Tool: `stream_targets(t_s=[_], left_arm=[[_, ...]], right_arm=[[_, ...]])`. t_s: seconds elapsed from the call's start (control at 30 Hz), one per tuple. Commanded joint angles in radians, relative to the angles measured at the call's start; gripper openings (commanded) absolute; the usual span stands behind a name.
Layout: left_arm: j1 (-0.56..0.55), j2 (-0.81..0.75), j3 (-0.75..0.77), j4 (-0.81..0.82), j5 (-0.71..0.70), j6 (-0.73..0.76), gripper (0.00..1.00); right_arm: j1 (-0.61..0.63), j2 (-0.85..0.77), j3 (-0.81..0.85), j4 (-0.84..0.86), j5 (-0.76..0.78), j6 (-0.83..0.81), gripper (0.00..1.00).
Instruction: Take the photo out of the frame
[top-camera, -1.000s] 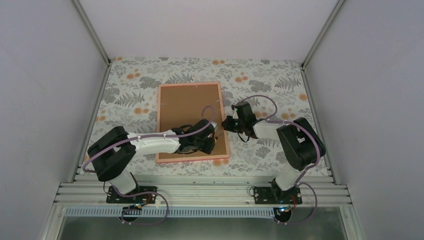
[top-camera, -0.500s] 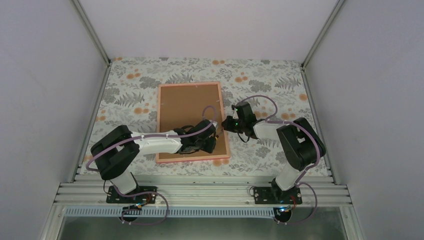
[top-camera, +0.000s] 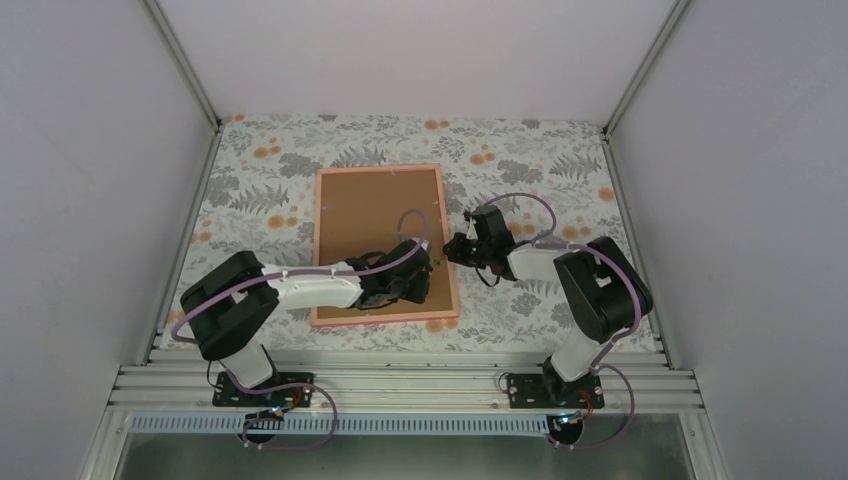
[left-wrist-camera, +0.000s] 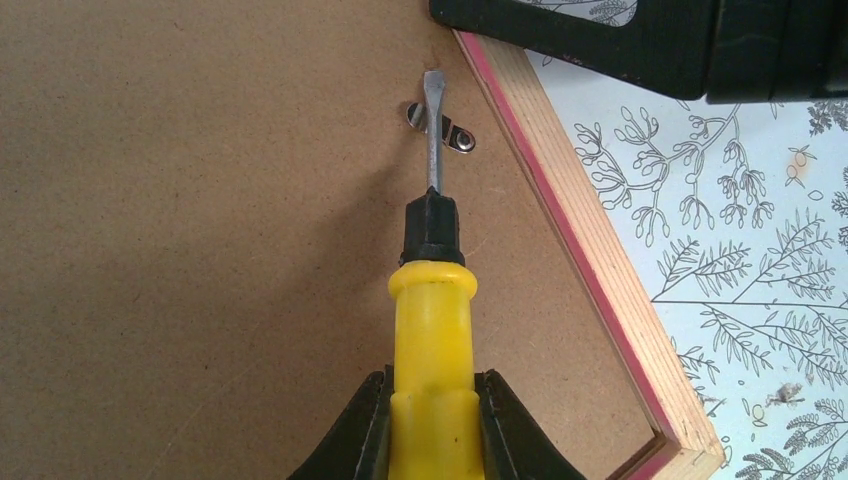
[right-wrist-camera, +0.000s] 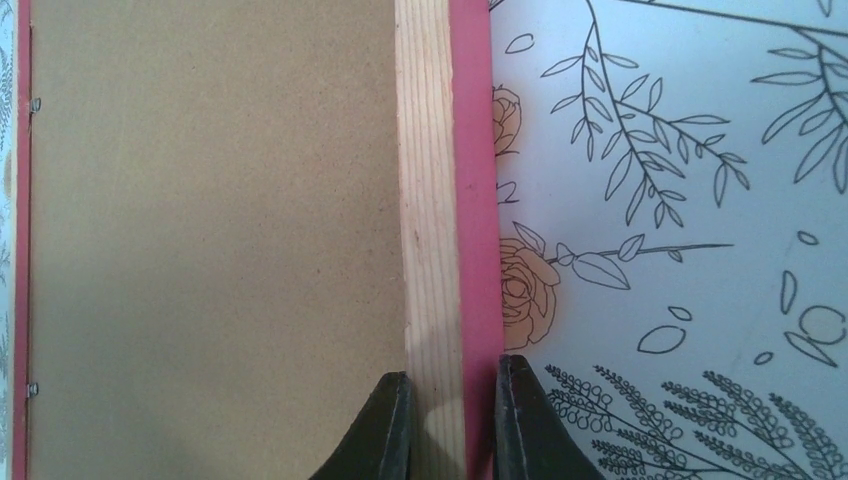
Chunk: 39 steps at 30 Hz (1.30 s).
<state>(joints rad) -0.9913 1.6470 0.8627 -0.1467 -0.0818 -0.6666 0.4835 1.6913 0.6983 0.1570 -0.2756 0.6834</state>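
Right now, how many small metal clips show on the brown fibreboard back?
At least 5 clips: one at the yellow-handled screwdriver tip, two along the opposite edge, one at the far edge, one more on the right edge; others may be hidden.

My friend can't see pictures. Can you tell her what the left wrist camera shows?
The left fingers hold a yellow-handled screwdriver, its flat blade lying over a small metal clip on the brown backing board. The frame, pink with a bare-wood edge, runs down the right side, with the flowery tablecloth beyond it.
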Motion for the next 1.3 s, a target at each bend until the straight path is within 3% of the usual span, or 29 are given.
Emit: stream_targets(t_s=[0.0, 0.6, 1.0, 1.27], left_arm=[[-0.004, -0.027, -0.032, -0.020, 0.022, -0.019, 0.02], [-0.023, -0.088, -0.053, -0.081, 0.014, -0.035, 0.02], [0.028, -0.139, -0.020, -0.115, -0.037, 0.039, 0.02], [0.107, -0.146, -0.005, -0.055, 0.038, 0.110, 0.03]], right_arm=[[0.015, -0.010, -0.032, -0.059, -0.063, 0.045, 0.04], [0.014, -0.017, -0.024, -0.070, -0.051, 0.031, 0.04], [0.015, -0.096, -0.024, -0.188, -0.039, -0.081, 0.04], [-0.012, -0.105, 0.044, -0.212, -0.013, -0.124, 0.23]])
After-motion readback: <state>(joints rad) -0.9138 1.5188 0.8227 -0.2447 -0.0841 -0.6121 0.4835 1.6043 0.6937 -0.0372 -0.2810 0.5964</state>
